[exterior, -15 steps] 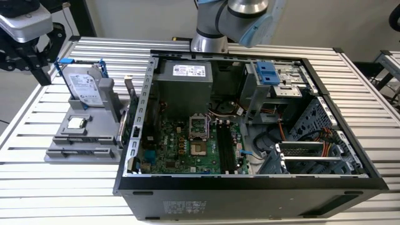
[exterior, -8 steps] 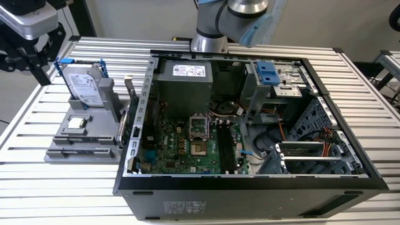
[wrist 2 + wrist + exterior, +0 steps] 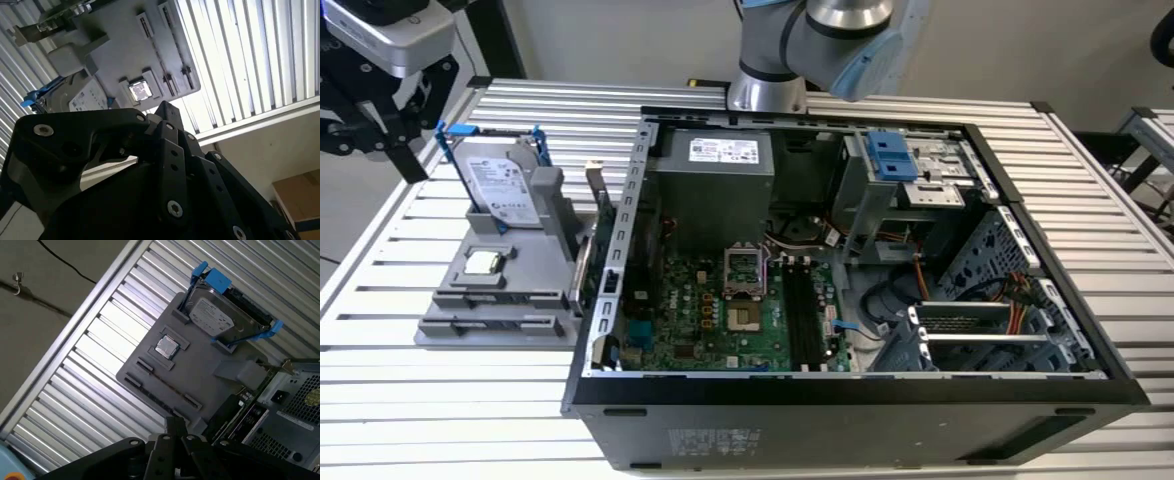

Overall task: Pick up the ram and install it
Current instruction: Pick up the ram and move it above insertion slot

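The ram (image 3: 598, 215) is a thin dark stick standing on edge in the low brackets at the front of the grey holder (image 3: 520, 300); in the first wrist view its dark edge (image 3: 239, 407) runs below the processor chip. The black memory slots (image 3: 803, 310) lie on the motherboard inside the open case. My gripper (image 3: 408, 160) hangs above the table at the exterior view's far left, beyond the holder and well away from the ram. Its black fingers meet at the tip in both wrist views (image 3: 175, 426) (image 3: 162, 109), shut with nothing in them.
A silver hard drive with blue rails (image 3: 500, 185) stands upright in the holder, with a small square processor chip (image 3: 483, 263) lying flat in front of it. The open case (image 3: 854, 385) takes up the middle of the slatted table (image 3: 440, 400). The arm's base (image 3: 767, 90) rises behind the case.
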Available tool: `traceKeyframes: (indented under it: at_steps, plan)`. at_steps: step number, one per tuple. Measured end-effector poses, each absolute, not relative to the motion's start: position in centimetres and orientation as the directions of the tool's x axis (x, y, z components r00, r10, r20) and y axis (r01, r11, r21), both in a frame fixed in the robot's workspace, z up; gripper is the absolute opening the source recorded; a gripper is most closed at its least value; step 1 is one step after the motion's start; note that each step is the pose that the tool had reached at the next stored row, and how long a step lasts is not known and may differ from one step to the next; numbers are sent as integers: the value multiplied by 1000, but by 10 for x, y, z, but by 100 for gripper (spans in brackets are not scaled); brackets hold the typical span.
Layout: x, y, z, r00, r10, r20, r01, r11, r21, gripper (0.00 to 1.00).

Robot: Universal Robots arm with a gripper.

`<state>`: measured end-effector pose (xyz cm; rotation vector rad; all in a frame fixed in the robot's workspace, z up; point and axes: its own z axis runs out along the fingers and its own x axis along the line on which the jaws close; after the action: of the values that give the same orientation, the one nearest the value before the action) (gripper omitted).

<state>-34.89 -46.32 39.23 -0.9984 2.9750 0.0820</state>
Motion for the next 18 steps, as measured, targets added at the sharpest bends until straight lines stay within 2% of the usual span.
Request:
traceKeyframes:
  at_steps: [18]
  plan:
    - [-350, -463, 392, -619, -785, -19, -785, 618, 49, 0]
